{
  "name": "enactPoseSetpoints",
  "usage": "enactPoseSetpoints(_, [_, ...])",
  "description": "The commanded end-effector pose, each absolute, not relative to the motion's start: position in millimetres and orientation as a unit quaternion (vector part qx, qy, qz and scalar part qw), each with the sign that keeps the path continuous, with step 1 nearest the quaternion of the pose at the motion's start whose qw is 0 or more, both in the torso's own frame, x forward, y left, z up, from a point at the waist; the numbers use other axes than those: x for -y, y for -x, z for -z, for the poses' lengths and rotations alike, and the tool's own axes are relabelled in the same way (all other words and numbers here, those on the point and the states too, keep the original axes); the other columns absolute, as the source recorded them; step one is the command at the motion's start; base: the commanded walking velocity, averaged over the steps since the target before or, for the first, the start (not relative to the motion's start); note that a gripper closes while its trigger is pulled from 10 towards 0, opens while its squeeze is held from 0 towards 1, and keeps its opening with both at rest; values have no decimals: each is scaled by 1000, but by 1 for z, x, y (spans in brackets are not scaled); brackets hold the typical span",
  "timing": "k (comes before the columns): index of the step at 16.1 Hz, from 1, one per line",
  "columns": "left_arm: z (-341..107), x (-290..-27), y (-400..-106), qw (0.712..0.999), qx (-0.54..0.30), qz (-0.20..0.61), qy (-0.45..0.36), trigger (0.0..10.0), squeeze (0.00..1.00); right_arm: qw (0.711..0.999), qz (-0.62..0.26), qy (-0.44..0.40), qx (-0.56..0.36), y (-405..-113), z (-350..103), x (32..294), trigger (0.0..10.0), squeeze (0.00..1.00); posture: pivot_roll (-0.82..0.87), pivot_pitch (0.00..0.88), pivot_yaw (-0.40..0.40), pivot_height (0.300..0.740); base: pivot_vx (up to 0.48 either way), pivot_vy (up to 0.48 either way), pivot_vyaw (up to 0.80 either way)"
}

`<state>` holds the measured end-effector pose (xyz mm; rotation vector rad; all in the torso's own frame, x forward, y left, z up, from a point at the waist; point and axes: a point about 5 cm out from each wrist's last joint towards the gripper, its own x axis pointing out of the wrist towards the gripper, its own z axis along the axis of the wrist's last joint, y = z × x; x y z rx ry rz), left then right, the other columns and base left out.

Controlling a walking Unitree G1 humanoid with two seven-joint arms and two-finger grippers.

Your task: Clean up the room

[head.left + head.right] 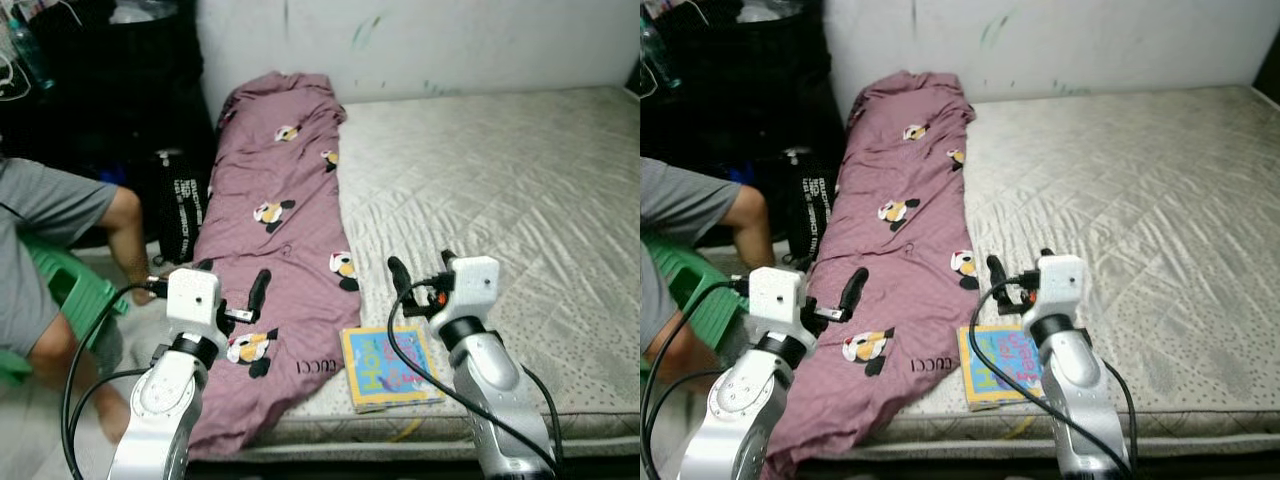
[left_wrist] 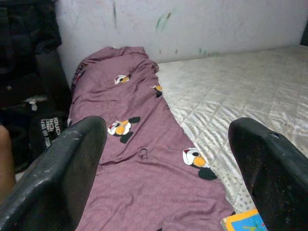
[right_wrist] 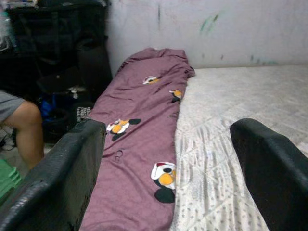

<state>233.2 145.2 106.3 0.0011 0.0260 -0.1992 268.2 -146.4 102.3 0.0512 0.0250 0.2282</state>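
Note:
A purple blanket [image 1: 270, 230] printed with cartoon figures lies lengthwise along the left side of the bare quilted mattress [image 1: 500, 180], and its near end hangs over the front edge. A colourful book [image 1: 388, 366] lies flat on the mattress near the front edge, just right of the blanket. My left gripper [image 1: 232, 280] hovers open over the blanket's near end and holds nothing. My right gripper [image 1: 420, 270] is open and holds nothing, a little above and behind the book. In the left wrist view the blanket [image 2: 130, 144] stretches away between the fingers [image 2: 57, 168].
A person in grey shorts [image 1: 50, 230] sits on a green stool [image 1: 75, 285] at the left, close to my left arm. A black bag with white lettering [image 1: 180, 210] stands on the floor beside the bed. A white wall runs behind the mattress.

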Motion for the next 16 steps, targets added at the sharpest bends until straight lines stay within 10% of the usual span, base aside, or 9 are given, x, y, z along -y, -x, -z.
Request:
enactPoseSetpoints(1, [-103, -149, -231, 996, -19, 84, -9, 10000, 0, 990, -136, -24, -7, -273, -106, 139, 10000, 0, 7, 7, 15, 740, 0, 0, 0])
enactPoseSetpoints(16, [-104, -154, -224, 998, -17, 64, -5, 10000, 0, 985, -173, -21, -6, -285, -105, 129, 10000, 0, 37, 18, -21, 740, 0, -122, 0])
